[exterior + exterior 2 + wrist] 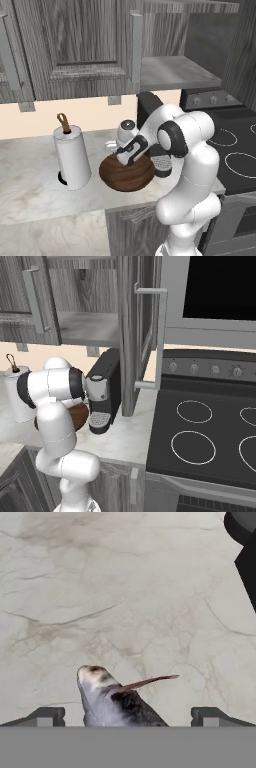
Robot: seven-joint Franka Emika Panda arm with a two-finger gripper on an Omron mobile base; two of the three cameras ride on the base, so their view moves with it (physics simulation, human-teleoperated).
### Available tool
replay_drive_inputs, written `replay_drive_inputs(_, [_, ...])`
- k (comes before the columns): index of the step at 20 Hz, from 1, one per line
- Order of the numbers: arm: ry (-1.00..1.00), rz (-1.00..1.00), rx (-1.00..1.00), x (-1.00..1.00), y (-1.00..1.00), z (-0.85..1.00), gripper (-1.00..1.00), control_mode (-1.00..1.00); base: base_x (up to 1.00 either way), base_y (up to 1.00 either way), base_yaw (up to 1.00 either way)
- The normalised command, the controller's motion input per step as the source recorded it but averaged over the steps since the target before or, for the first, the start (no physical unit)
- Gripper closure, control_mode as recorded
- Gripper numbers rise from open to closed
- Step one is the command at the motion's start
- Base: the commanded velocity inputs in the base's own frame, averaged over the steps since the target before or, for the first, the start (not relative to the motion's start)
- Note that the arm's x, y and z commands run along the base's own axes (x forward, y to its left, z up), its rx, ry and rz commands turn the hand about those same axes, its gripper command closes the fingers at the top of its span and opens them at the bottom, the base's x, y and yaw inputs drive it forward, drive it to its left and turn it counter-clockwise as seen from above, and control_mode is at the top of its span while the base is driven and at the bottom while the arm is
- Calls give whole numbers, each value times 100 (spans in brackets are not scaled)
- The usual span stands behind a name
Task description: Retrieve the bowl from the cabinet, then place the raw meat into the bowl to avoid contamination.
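Dark-brown bowl (126, 174) – grey wood-grain cabinet (75, 45) – grey-purplish raw meat (112, 704) on beige-veined marble counter (125, 592).

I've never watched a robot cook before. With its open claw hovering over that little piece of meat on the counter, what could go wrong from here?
1. The raw meat is small and irregular, lying between the wide-open fingers of the gripper; it might slip or be nudged aside when they close.
2. The bowl sits close under the arm, so a lift could knock it.
3. The coffee machine and paper-towel roll crowd both sides.
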Motion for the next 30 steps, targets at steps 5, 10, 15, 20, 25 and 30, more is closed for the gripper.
replay_drive_inputs(5, [0,-5,0,2,2,-22,-100,-100,0,0,0])
replay_drive_inputs(10, [0,-5,0,6,4,-30,-100,-100,0,0,0])
replay_drive_inputs(15, [0,-4,0,10,5,-26,100,-100,0,0,0])
replay_drive_inputs(20, [0,0,0,1,2,-7,100,-100,0,0,0])
replay_drive_inputs(25, [0,0,0,0,0,0,100,-100,0,0,0])
replay_drive_inputs(30, [0,0,0,0,0,0,100,-100,0,0,0])
